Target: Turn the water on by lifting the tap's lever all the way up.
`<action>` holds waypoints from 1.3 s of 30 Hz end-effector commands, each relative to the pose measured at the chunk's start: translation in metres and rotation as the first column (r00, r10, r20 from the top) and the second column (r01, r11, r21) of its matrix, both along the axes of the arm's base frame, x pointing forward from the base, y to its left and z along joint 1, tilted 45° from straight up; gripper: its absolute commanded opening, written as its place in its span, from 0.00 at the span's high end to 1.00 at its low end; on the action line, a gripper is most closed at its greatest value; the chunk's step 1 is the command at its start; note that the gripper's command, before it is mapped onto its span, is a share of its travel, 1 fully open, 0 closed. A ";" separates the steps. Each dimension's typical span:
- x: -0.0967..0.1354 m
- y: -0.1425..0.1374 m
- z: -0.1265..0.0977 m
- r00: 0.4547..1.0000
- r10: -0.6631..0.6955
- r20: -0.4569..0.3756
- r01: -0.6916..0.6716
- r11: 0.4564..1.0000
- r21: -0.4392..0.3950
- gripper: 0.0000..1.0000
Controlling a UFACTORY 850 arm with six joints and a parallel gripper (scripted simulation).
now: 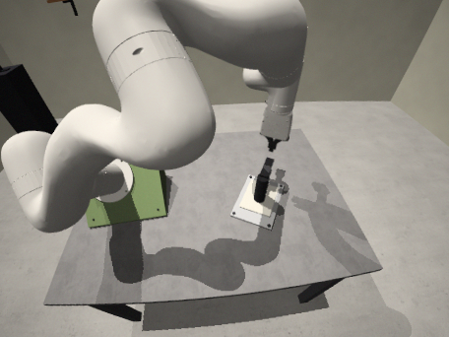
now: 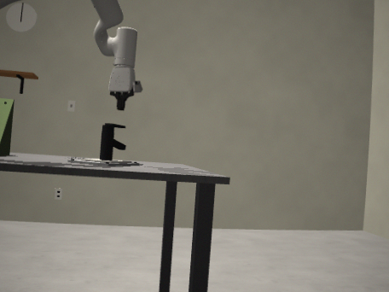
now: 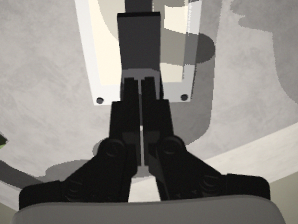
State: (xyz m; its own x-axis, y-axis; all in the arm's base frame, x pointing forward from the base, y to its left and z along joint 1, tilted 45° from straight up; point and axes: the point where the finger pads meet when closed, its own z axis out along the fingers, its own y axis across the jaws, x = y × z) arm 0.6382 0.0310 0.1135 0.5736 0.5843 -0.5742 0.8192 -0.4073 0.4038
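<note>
A black tap [image 1: 261, 186] stands upright on a white base plate [image 1: 257, 202] on the grey table. Its lever [image 2: 113, 127] lies level on top and points right in the exterior view; the spout [image 2: 119, 145] sticks out below it. My gripper [image 1: 272, 144] [image 2: 121, 105] is shut and empty, pointing down in the air above the lever, with a clear gap between fingertips and lever. In the wrist view the shut fingers [image 3: 141, 86] hang over the near end of the lever [image 3: 139, 42], with the base plate [image 3: 140, 32] beneath.
A green block [image 1: 129, 197] sits on the table's left part by the arm's base. The big white arm [image 1: 148, 99] arches over the table's left and middle. The table's right edge [image 2: 213, 177] is well to the right of the tap.
</note>
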 end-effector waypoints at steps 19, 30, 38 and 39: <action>0.001 0.001 0.001 1.000 0.001 0.002 -0.001 1.000 0.001 0.29; 0.001 0.001 0.001 1.000 0.001 0.002 -0.001 1.000 0.001 0.29; 0.001 0.001 0.001 1.000 0.001 0.002 -0.001 1.000 0.001 0.29; 0.001 0.001 0.001 1.000 0.001 0.002 -0.001 1.000 0.001 0.29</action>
